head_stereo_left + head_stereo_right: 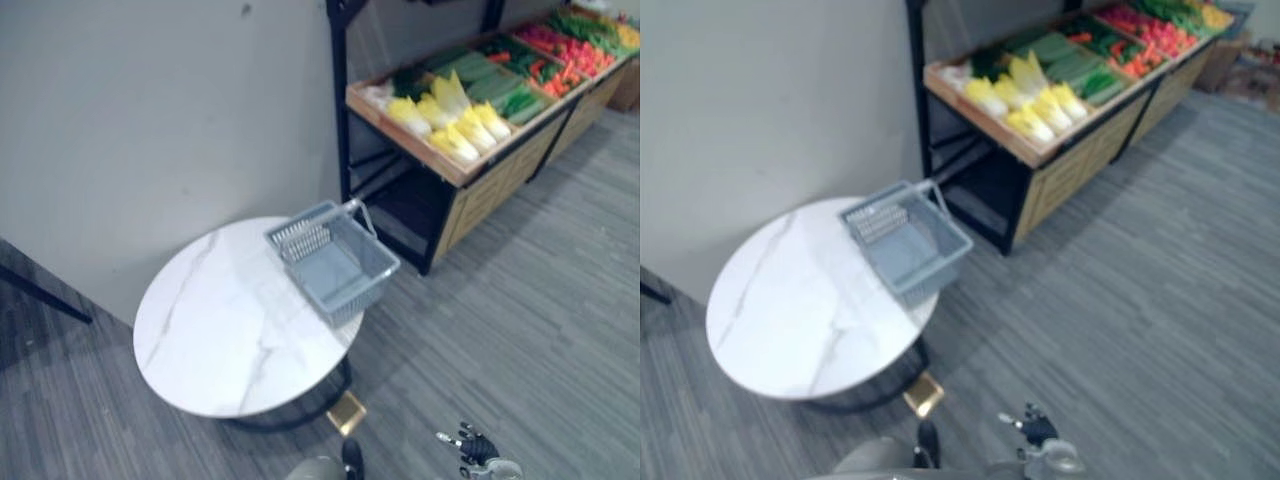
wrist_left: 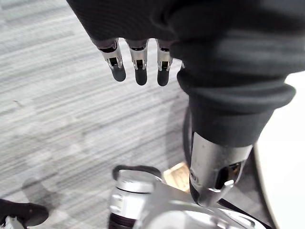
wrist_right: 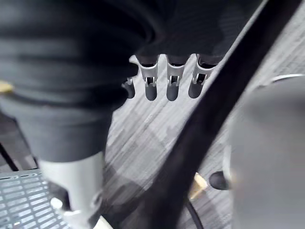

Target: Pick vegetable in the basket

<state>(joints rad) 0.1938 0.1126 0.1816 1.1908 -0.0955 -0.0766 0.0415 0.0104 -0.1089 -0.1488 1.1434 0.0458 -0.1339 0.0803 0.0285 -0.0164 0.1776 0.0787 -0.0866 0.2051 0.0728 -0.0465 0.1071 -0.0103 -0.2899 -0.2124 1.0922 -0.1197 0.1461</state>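
Observation:
An empty grey wire basket (image 1: 333,259) stands at the right edge of a round white marble table (image 1: 220,330), its handle tipped toward the produce stand. On that stand (image 1: 470,160) lie yellow leafy vegetables (image 1: 450,118), green ones (image 1: 490,80) and red ones (image 1: 570,50). My right hand (image 1: 478,447) hangs high over the floor, far from both basket and stand; its fingers (image 3: 174,81) are straight and hold nothing. In the left wrist view my left hand (image 2: 138,62) also hangs over the floor beside the table's edge (image 2: 286,157), fingers straight and empty.
The stand has a black frame post (image 1: 340,110) and wooden fronts, against a grey wall. Grey plank floor (image 1: 520,330) spreads between the table and the stand. A brass block (image 1: 347,411) sits at the table's dark base. A black leg (image 1: 40,295) crosses the left side.

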